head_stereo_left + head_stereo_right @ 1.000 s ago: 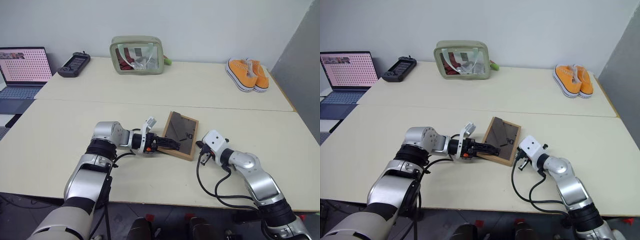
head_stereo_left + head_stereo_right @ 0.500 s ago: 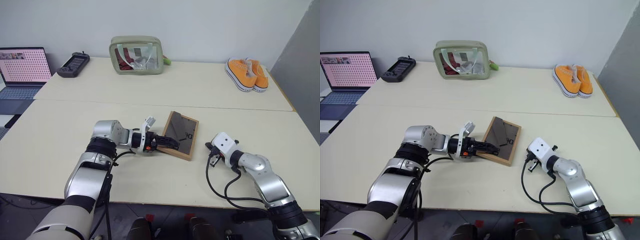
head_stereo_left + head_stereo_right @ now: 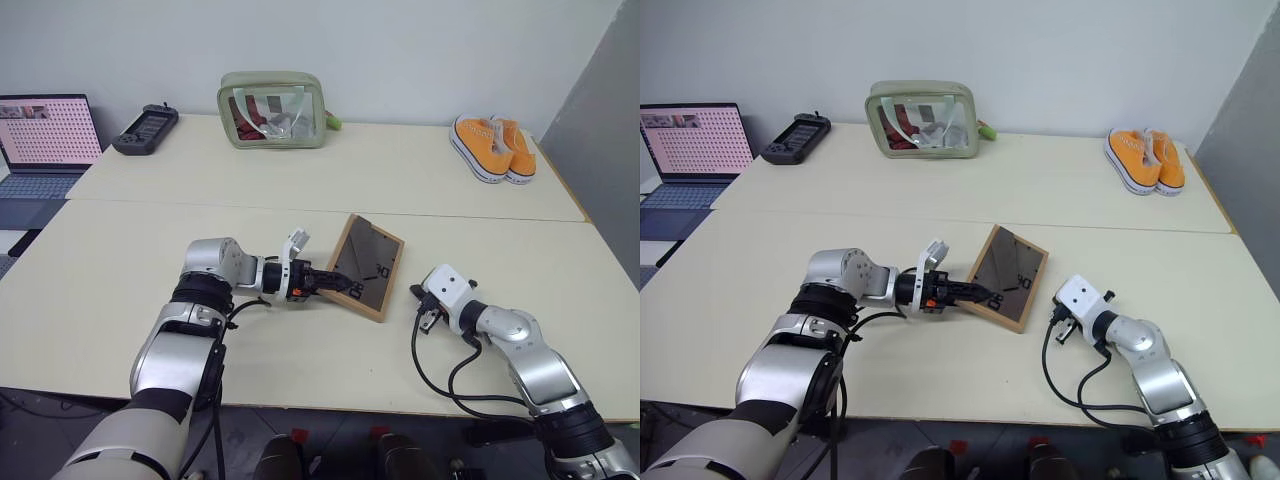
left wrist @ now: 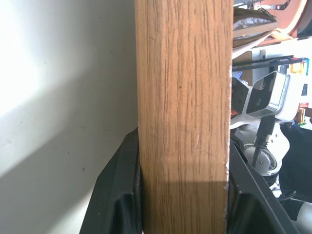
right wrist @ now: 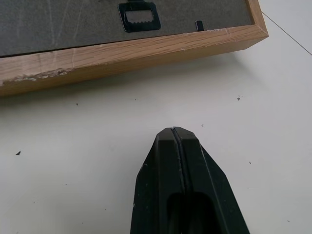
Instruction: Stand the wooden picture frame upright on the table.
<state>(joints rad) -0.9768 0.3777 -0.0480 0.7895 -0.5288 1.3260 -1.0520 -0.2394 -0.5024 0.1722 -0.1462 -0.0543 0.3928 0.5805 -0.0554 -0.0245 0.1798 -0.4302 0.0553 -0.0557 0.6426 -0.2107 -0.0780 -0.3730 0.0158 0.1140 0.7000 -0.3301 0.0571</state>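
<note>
The left gripper (image 3: pixel 345 285) fingers clamp the wooden picture frame's (image 3: pixel 372 262) edge mid-surface, tilted. The right gripper (image 3: pixel 419 318), fingers clenched empty, sits nearby. Bare surface (image 3: pixel 120 260) surrounds it; pouch (image 3: pixel 272 109) and shoes (image 3: pixel 494 147) lie far back.

Cream table (image 3: pixel 120 270) bears pouch (image 3: pixel 272 109), orange shoes (image 3: pixel 494 148) (far edge).

The wooden picture frame (image 3: pixel 367 265) sits mid-table (image 3: pixel 120 260). Behind it: the pouch (image 3: pixel 273 109) to its left, the shoes (image 3: pixel 495 147) to its right, laptop (image 3: pixel 48 140) far left.
</note>
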